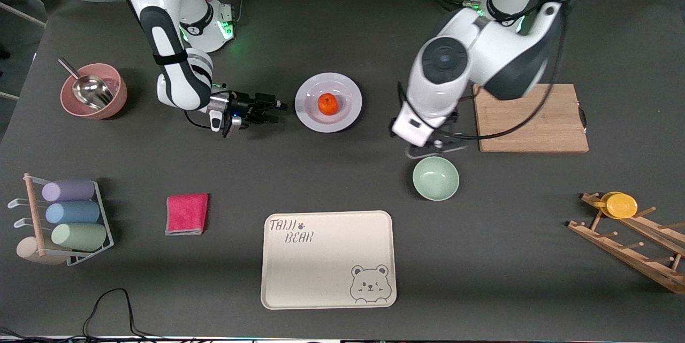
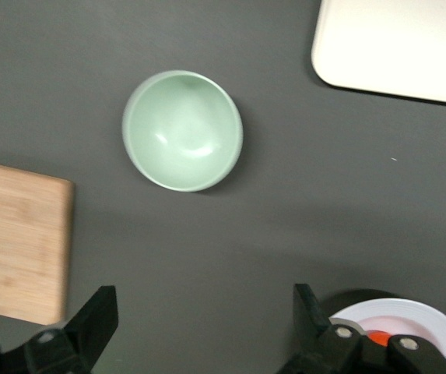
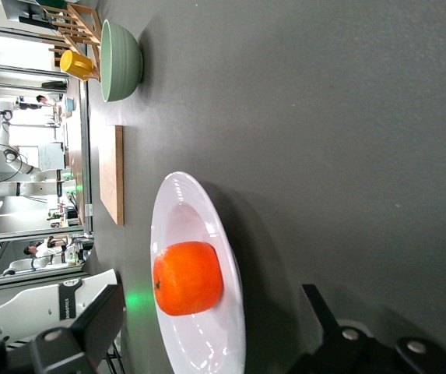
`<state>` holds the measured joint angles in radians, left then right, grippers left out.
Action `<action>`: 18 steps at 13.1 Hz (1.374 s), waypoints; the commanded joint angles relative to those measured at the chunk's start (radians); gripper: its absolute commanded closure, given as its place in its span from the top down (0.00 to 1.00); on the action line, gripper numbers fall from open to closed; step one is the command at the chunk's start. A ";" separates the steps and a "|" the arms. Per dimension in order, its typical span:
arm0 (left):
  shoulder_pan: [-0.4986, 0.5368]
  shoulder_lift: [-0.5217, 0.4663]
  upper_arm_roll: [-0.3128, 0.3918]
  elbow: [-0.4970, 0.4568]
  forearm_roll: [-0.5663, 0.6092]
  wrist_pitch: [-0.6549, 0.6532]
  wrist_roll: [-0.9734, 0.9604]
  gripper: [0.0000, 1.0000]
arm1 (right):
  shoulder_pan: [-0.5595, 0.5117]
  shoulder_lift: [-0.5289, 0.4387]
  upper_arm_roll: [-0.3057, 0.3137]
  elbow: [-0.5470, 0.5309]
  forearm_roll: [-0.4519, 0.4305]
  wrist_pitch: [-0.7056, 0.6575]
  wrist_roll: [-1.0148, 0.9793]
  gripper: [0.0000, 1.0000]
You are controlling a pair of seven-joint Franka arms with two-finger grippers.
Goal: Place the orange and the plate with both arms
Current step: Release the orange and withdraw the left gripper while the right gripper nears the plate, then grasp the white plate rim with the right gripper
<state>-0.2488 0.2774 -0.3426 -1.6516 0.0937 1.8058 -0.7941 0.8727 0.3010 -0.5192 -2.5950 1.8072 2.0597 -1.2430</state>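
Note:
The orange [image 1: 328,104] lies in the middle of the pale plate [image 1: 313,118], which sits on the table between the two arms. My right gripper [image 1: 279,111] is open and low beside the plate, at its rim toward the right arm's end, pointing at it. In the right wrist view the orange [image 3: 187,278] and plate [image 3: 207,343] lie just ahead of my open right gripper [image 3: 207,327]. My left gripper [image 1: 436,147] is open and empty over the bare table beside the green bowl [image 1: 435,177]. In the left wrist view my left gripper [image 2: 205,327] is empty, with the plate's edge [image 2: 433,319] beside one finger.
A wooden cutting board [image 1: 530,118] lies toward the left arm's end. The cream bear tray [image 1: 328,259] lies near the front camera. A pink cloth [image 1: 187,213], a rack of cups [image 1: 69,214], a pink bowl with a scoop [image 1: 93,91] and a wooden rack with a yellow cup [image 1: 621,205] stand around.

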 commanded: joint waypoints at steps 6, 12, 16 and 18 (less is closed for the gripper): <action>0.051 -0.165 0.313 -0.034 -0.045 -0.127 0.482 1.00 | 0.146 0.039 -0.007 -0.019 0.188 -0.003 -0.058 1.00; 0.342 -0.205 0.255 0.016 -0.060 -0.205 0.679 1.00 | 0.172 0.076 -0.005 -0.023 0.230 -0.007 -0.108 1.00; 0.341 -0.289 0.281 -0.026 -0.048 -0.232 0.681 1.00 | 0.172 0.076 -0.005 -0.031 0.230 -0.007 -0.131 0.83; 0.333 -0.313 0.283 -0.031 -0.016 -0.239 0.691 1.00 | 0.172 0.075 -0.004 -0.034 0.230 -0.007 -0.134 0.75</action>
<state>0.0878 0.0210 -0.0587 -1.6440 0.0505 1.5781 -0.1257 1.0291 0.3742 -0.5172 -2.6188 2.0032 2.0591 -1.3370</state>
